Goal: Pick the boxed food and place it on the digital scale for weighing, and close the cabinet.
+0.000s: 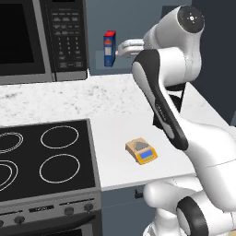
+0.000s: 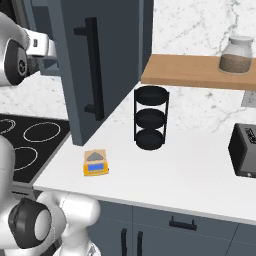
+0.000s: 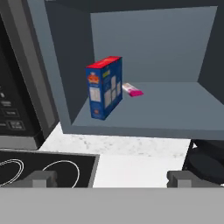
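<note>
Open cabinet, box on its shelf, scale on the counter

The cabinet point(image 3: 144, 109) stands open, its door point(image 2: 100, 65) swung out over the white counter point(image 1: 120, 138). The gripper point(image 3: 111, 177), jaws spread wide and empty, faces the shelf. There the boxed food point(image 3: 104, 87) stands upright near the left wall, its print too small to read. A pink flat item point(image 3: 132, 90) lies just behind it. The digital scale point(image 1: 141, 150) sits bare on the counter.
</note>
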